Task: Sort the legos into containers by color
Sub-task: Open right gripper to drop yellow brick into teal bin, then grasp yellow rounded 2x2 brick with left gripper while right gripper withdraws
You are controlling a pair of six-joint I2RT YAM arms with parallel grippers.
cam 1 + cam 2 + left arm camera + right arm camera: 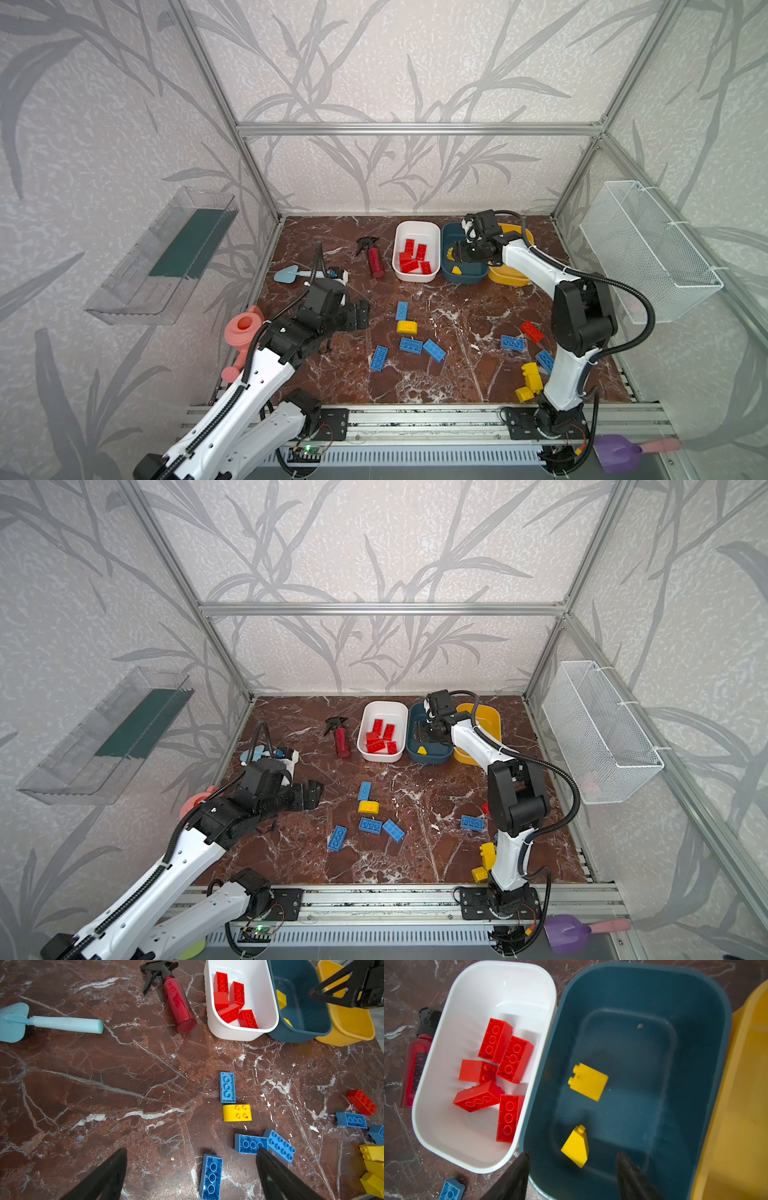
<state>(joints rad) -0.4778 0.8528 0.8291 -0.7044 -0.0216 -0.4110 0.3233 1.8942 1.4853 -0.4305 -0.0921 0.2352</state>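
Observation:
Three containers stand in a row at the back: a white tub (417,226) holding several red legos (496,1040), a teal tub (465,276) and a yellow tub (509,278). My right gripper (573,1154) hovers open over the teal tub, where two yellow legos lie: a sloped one (576,1149) between the fingers' line and a square one (588,1081). My left gripper (192,1150) is open above the table, empty, near a blue lego (211,1176). Several blue legos (410,345), a yellow one (406,326) and a red one (532,331) lie loose.
A dark-red spray bottle (375,259) lies left of the white tub, with a light-blue shovel (286,274) and a pink watering can (243,332) further left. More yellow legos (532,376) sit by the right arm's base. A wire basket (648,249) hangs on the right wall.

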